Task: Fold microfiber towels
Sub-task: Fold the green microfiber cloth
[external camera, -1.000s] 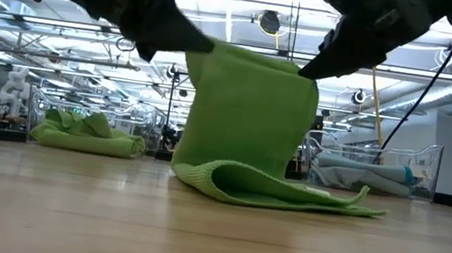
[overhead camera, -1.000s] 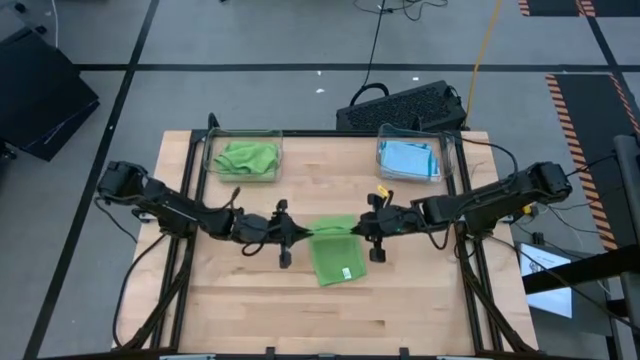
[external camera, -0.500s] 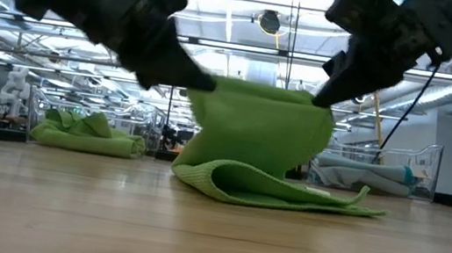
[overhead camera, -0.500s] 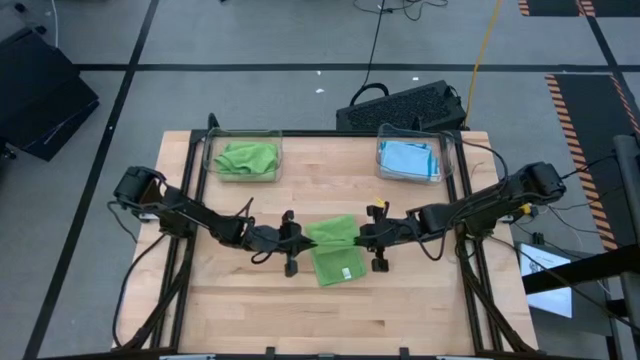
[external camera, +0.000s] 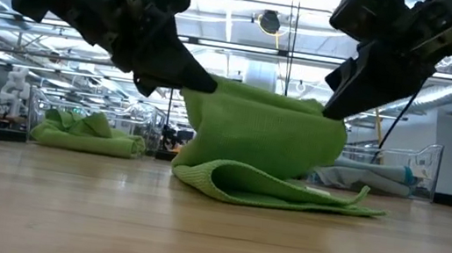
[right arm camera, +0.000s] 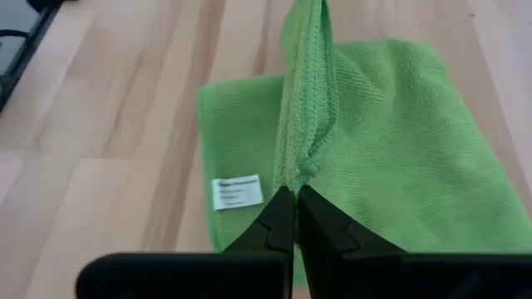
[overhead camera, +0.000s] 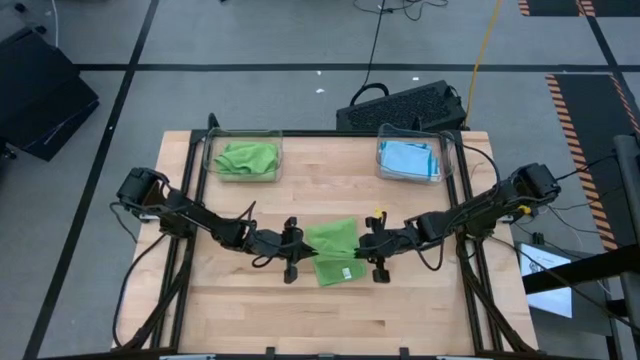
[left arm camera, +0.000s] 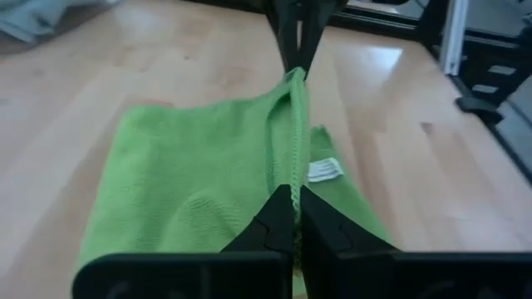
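At the middle of the counter (overhead camera: 420, 310) lies a lime green towel (overhead camera: 334, 250), half folded: its lower layer rests flat, its upper edge is lifted clear of the wood. The left hand (overhead camera: 297, 241) is pinched tight on one end of that raised edge, the right hand (overhead camera: 366, 243) on the other, both well above the counter

I had a lime green towel (overhead camera: 332, 250) near the middle of the table (overhead camera: 330, 320), half folded: its lower layer lay flat with a white label showing, its upper part lifted and draped over. A crumpled green towel (overhead camera: 246, 157) sat toward the far left corner, a light blue one (overhead camera: 409, 160) toward the far right.
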